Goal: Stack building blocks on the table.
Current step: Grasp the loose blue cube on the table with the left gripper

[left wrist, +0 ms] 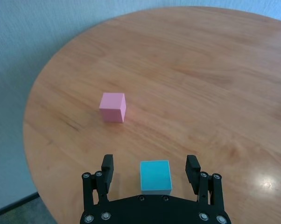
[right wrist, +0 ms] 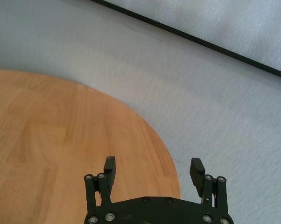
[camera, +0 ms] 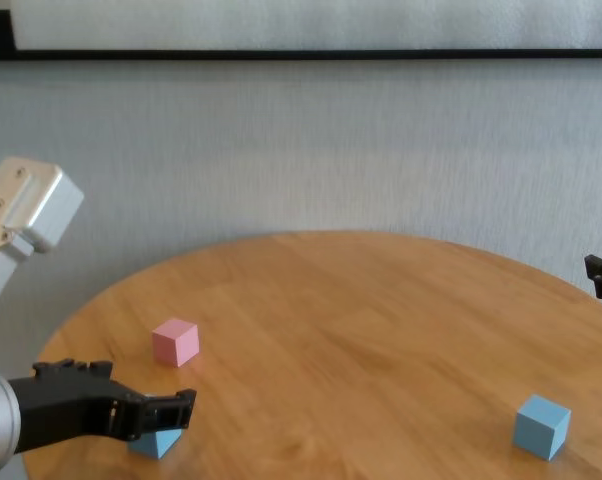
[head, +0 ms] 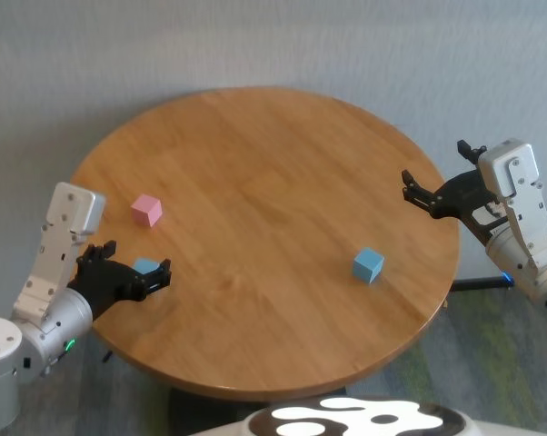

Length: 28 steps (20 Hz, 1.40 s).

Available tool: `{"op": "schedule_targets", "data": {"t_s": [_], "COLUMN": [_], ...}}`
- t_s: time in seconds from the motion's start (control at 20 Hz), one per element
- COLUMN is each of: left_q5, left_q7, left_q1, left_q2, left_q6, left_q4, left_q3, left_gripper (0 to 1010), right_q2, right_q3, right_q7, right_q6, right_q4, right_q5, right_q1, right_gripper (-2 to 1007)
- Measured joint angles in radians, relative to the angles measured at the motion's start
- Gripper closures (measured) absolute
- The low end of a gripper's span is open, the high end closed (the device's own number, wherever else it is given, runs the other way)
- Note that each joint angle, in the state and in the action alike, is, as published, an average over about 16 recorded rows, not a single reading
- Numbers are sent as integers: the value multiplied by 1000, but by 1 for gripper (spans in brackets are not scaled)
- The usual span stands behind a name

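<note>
A light blue cube [head: 146, 265] sits near the left edge of the round wooden table [head: 273, 163]. My left gripper [head: 139, 262] is open with a finger on each side of this cube and a gap on both sides, as the left wrist view shows: gripper [left wrist: 150, 163], cube [left wrist: 155, 175]. A pink cube [head: 146, 210] stands just beyond it and also shows in the left wrist view [left wrist: 113, 107]. The second light blue cube [head: 368, 265] sits alone toward the right front. My right gripper [head: 435, 168] is open and empty, raised over the table's right edge.
The table stands before a grey wall with grey floor around it [right wrist: 201, 93]. In the chest view the pink cube [camera: 175, 342] and the far blue cube [camera: 541, 426] stand wide apart, with bare wood [camera: 361, 300] between them.
</note>
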Motion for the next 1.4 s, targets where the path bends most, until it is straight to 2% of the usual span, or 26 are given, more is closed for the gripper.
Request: {"op": "schedule_targets", "data": {"t_s": [0.6,1.4], "left_q5": [39,63], "left_q7": [-20,-20], "left_q1": [-2,2], "left_q2": [-9,-41], "left_q6": [-6,-9], "left_q4": [40,65], "left_q3": [-3,-24], "left_gripper": [7,7], "right_q2": [0,0], "right_q3": [0,0], "right_q7": [0,0], "right_q6": [0,0], "right_q4": [0,0], "right_q5": [0,0], "right_q1": [0,0], "right_gripper": [0,0]}}
